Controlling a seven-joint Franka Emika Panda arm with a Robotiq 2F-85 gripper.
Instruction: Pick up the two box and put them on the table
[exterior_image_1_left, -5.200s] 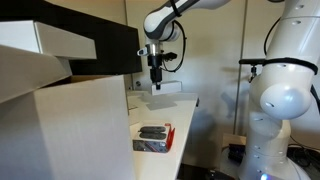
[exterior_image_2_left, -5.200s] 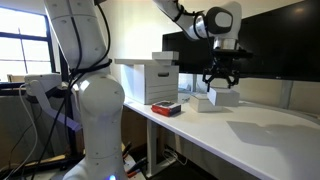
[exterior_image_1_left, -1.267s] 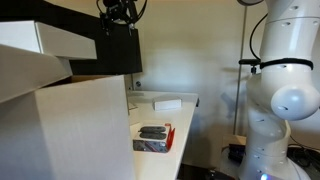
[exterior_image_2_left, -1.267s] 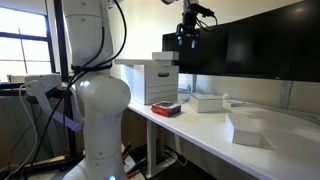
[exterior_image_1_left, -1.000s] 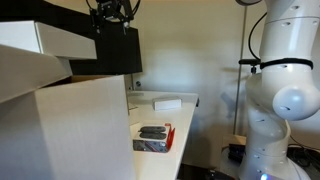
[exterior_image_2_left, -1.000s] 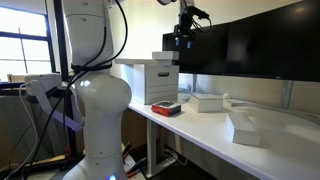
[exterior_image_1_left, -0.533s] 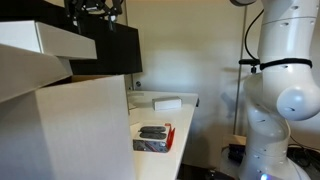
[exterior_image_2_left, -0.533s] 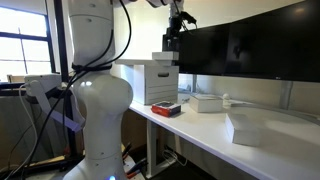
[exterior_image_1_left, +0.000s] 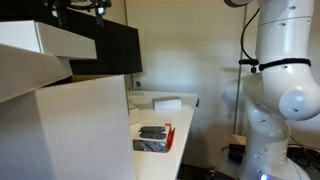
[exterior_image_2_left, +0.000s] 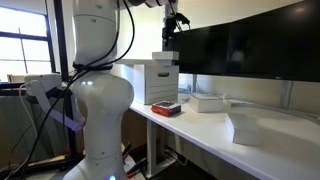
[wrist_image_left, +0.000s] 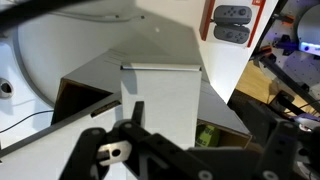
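Note:
My gripper (exterior_image_2_left: 170, 30) hangs high over the stacked pale cartons (exterior_image_2_left: 152, 85), its jaws spread with nothing between them. A small white box (exterior_image_2_left: 165, 58) lies on top of the stack right beneath it. In the wrist view that flat white box (wrist_image_left: 160, 95) fills the middle, just ahead of my gripper (wrist_image_left: 205, 150). Two more white boxes rest on the long white table (exterior_image_2_left: 200, 125): one (exterior_image_2_left: 208, 102) near the monitors and one (exterior_image_2_left: 250, 128) closer to the camera. In an exterior view my gripper (exterior_image_1_left: 75, 7) is at the top edge and a white box (exterior_image_1_left: 167, 102) lies on the table.
A red-edged tray (exterior_image_2_left: 166, 108) with dark items sits on the table beside the cartons. Black monitors (exterior_image_2_left: 250, 45) line the back of the table. The robot's white base (exterior_image_2_left: 90, 166) stands at the table's end. A big carton (exterior_image_1_left: 70, 130) fills the foreground.
The gripper has travelled up from over the table toward the carton stack and now hangs above the small box on top. One of the white boxes, held above the table before, now rests on it.

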